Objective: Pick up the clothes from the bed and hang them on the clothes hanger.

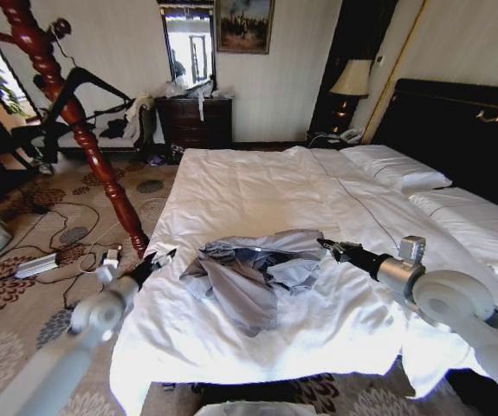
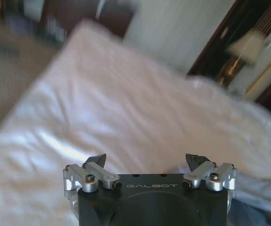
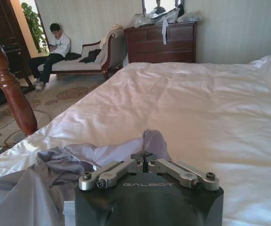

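My right pincer [image 3: 144, 162] is closed on a pinch of the grey-lavender jacket [image 1: 253, 269], which lies crumpled on the near part of the bed [image 1: 257, 182]. My left pincer [image 1: 160, 258] hangs wide open and empty at the bed's left edge, just beside the cloth. The risk, I judge: thin fabric slipping from so small a bite (or the duvet lifting with it). Farther off, the black clothes hanger [image 1: 88, 87] hangs on the wooden stand [image 1: 75, 121].

White duvet of the bed [image 1: 257, 186] lying open beyond the crumpled jacket [image 1: 253, 273], red turned wooden post [image 1: 84, 143] standing just off the bed's left edge, black headboard [image 1: 456, 130] bounding the right.
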